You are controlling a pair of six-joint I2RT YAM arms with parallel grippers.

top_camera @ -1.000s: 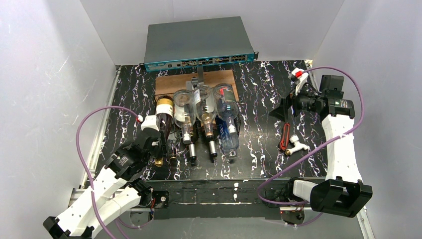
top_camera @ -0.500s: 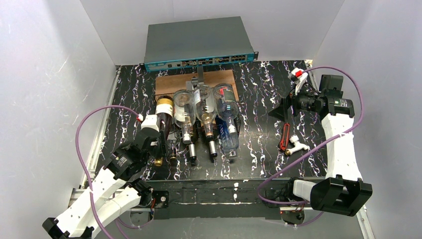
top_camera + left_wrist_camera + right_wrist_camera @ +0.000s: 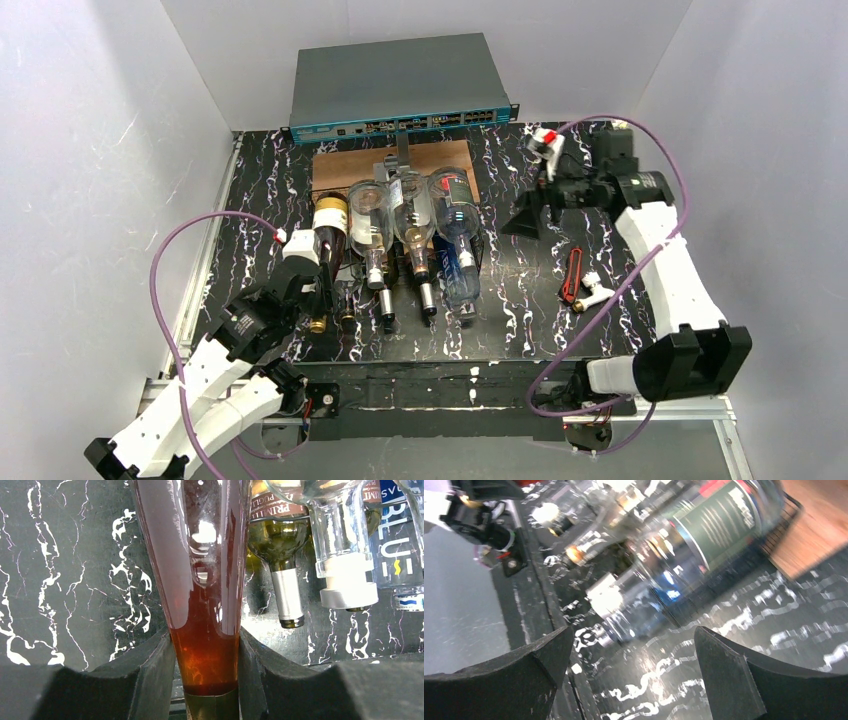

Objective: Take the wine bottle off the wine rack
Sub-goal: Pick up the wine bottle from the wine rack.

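Amber wine bottle (image 3: 200,555), neck in left claw (image 3: 206,672)

The right pincer (image 3: 631,635) is seen with its two black fingers (image 3: 509,680) spread wide and nothing held between them. Beyond it, a black table (image 3: 774,615) veined with white is shown, blurred. Bottles are laid side by side in the black wire wine rack (image 3: 781,527): a green-labelled bottle (image 3: 719,522) and, nearer, a clear bottle (image 3: 639,600) with a white collar. A brown wooden board (image 3: 819,525) is seen just beside the rack.
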